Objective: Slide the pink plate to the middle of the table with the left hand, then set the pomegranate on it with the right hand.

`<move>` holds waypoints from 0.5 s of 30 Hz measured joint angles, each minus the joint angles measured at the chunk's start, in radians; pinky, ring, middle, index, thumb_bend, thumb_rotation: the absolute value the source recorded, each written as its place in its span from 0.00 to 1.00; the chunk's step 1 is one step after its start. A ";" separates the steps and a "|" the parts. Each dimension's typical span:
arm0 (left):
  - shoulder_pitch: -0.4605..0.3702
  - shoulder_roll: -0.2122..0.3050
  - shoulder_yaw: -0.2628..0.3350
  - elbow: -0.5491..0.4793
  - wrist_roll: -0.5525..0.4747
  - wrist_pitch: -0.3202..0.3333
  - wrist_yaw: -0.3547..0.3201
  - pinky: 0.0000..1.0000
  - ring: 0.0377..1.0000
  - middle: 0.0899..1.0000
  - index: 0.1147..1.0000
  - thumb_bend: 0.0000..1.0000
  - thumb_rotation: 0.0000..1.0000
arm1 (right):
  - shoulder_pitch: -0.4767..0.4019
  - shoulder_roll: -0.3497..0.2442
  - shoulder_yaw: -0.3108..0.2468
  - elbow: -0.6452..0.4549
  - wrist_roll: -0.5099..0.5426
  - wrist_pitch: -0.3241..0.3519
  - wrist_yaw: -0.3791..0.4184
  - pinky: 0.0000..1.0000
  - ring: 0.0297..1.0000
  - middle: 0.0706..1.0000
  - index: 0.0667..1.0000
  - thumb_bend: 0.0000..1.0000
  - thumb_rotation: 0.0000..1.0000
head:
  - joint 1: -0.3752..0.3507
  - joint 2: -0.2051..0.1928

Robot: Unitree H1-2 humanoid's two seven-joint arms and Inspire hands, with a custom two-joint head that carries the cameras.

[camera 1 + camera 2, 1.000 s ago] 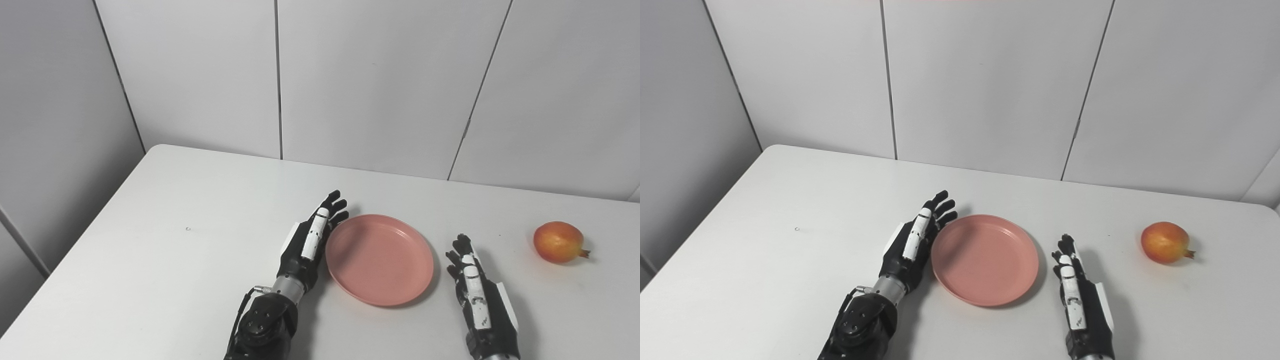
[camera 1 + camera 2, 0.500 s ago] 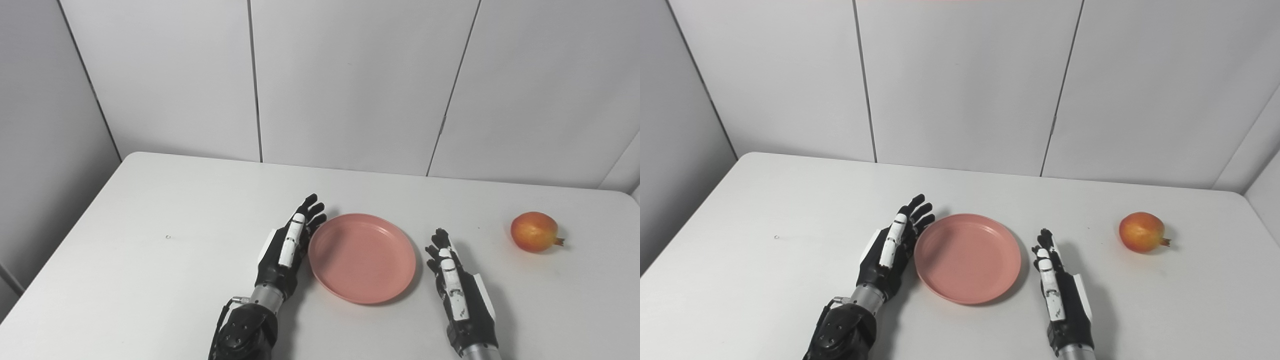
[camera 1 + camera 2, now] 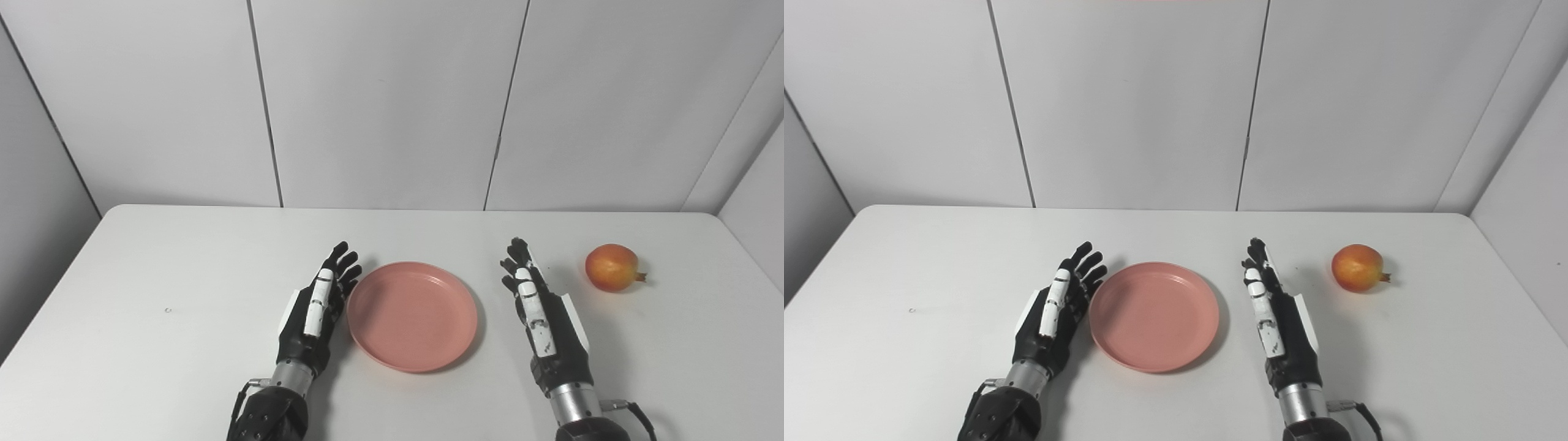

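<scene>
Though empty, pink plate [image 3: 412,315] sits round, shallow, glossy, mid-table [image 3: 153,257]. Left hand [image 3: 314,308] just beside plate's left rim, fingers spread, holding nothing. Right hand [image 3: 542,318] near plate's right, likewise spread and empty. Red-orange pomegranate [image 3: 611,267] well right of plate. Left eye view: cable behind right wrist, fuller.

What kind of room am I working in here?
Likely a lab or test booth, not a kitchen: plain grey wall panels enclose a bare white table holding only a pink plate and a pomegranate.
</scene>
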 measured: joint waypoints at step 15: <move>0.000 0.015 0.014 0.024 -0.007 -0.042 -0.030 0.94 0.93 0.94 0.92 0.39 1.00 | -0.074 -0.098 -0.055 -0.095 -0.061 0.050 0.000 0.93 0.94 0.95 0.94 0.33 1.00 | -0.077 -0.043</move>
